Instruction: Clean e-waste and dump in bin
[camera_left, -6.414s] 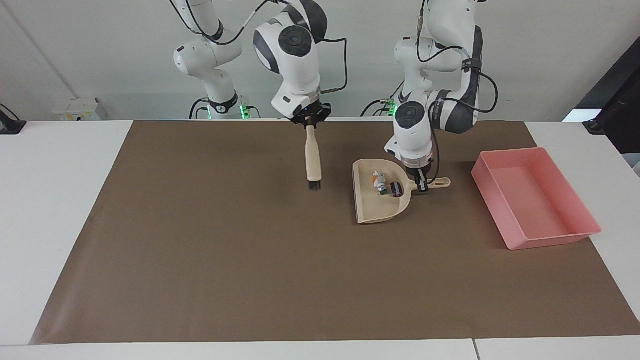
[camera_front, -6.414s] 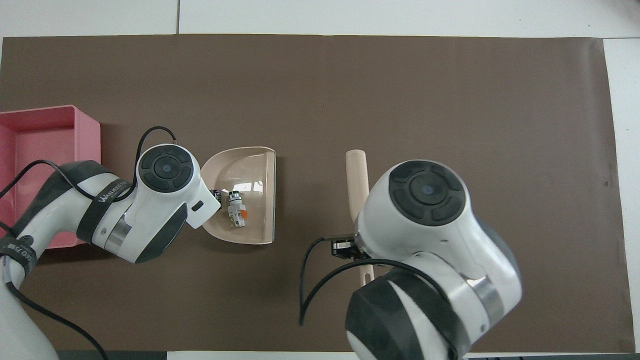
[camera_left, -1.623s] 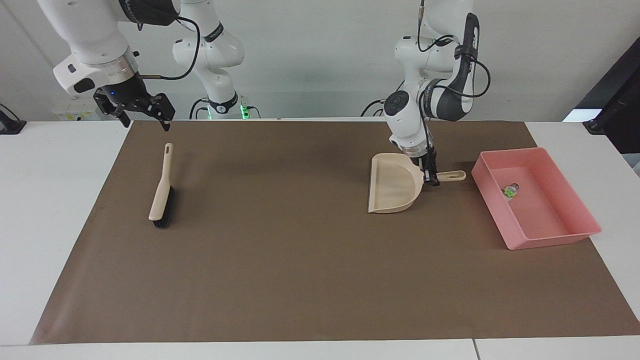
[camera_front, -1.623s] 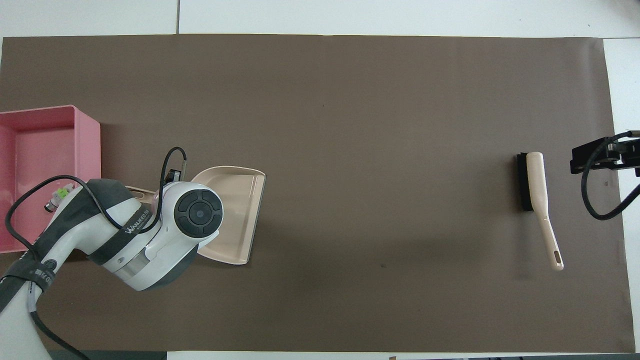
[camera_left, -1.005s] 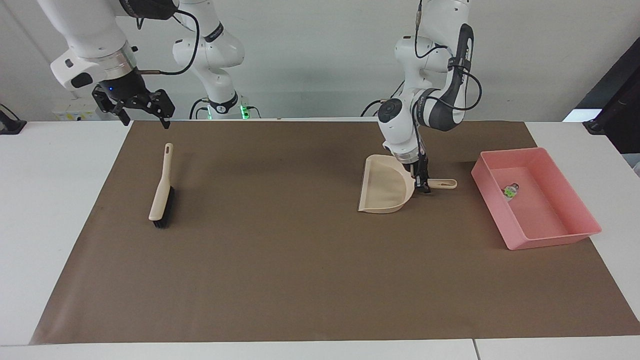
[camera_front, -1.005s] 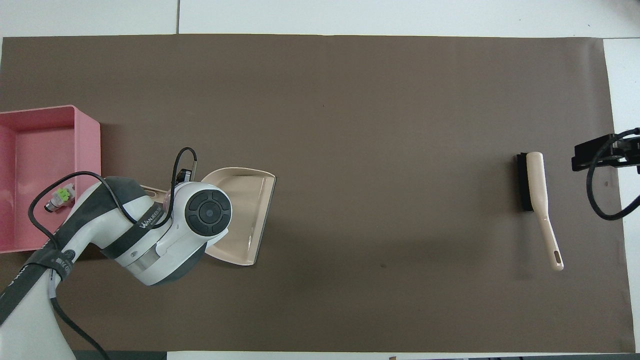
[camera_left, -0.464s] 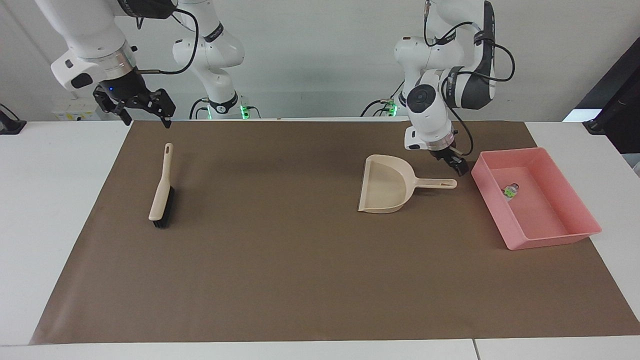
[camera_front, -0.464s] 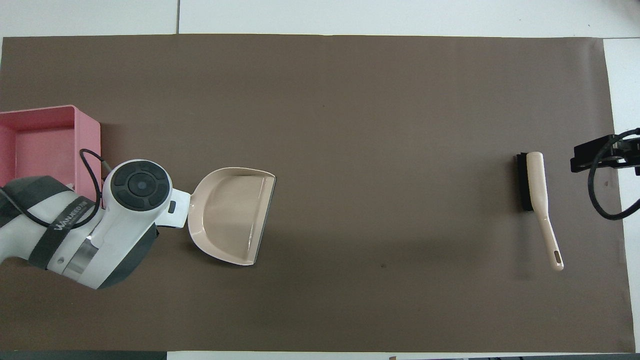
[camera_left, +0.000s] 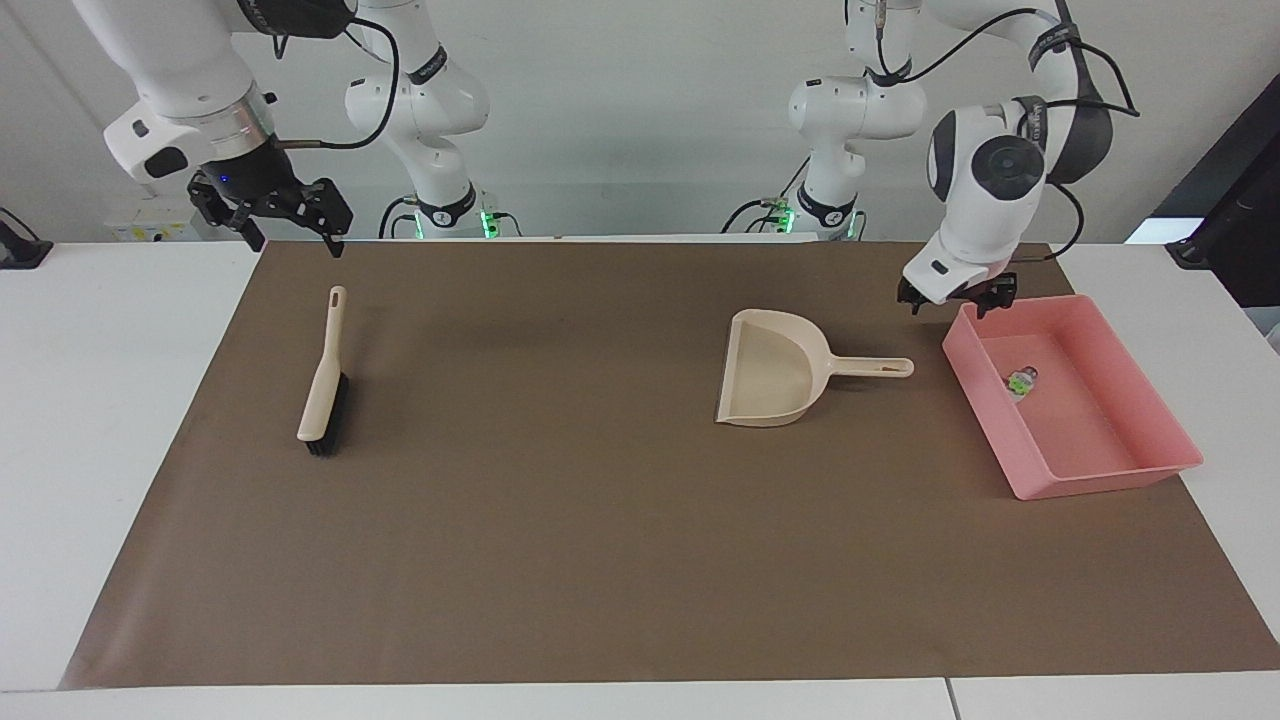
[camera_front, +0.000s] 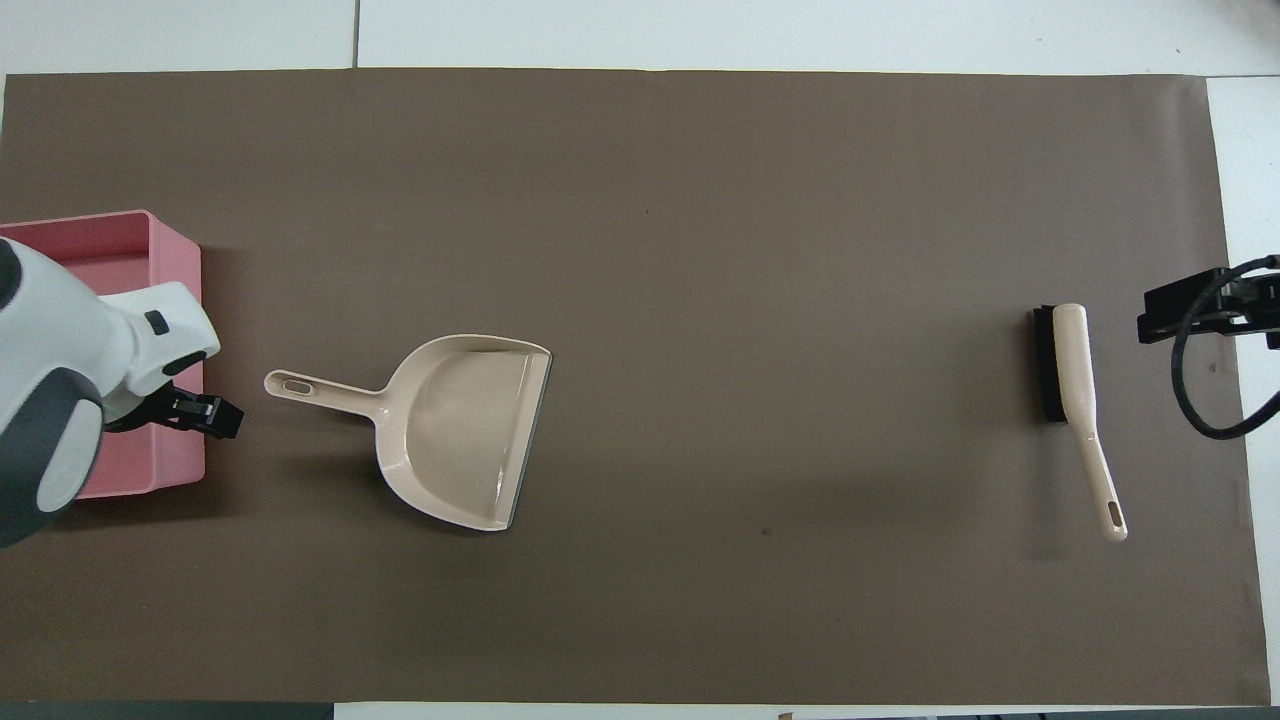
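The pink bin (camera_left: 1100, 472) stands at the left arm's end of the table; it also shows in the overhead view (camera_front: 150, 250), mostly covered by the left arm. The white piece with green marks (camera_left: 1020, 380) lies in the bin. The dark block is not visible. My left gripper (camera_left: 955, 298) is open and empty, raised over the bin's corner nearest the robots; it also shows in the overhead view (camera_front: 205, 415). My right gripper (camera_left: 292, 232) is open and empty, raised over the mat's edge at the right arm's end, waiting; it also shows in the overhead view (camera_front: 1195, 305).
The beige dustpan (camera_left: 770, 375) lies empty on the brown mat beside the bin, handle toward the bin; it also shows in the overhead view (camera_front: 460, 430). The beige brush (camera_left: 322, 385) lies at the right arm's end; it also shows in the overhead view (camera_front: 1068, 375).
My left gripper has let go of the dustpan handle and moved up and over to the bin's corner. The dustpan stays flat on the mat. The right arm has moved up and aside.
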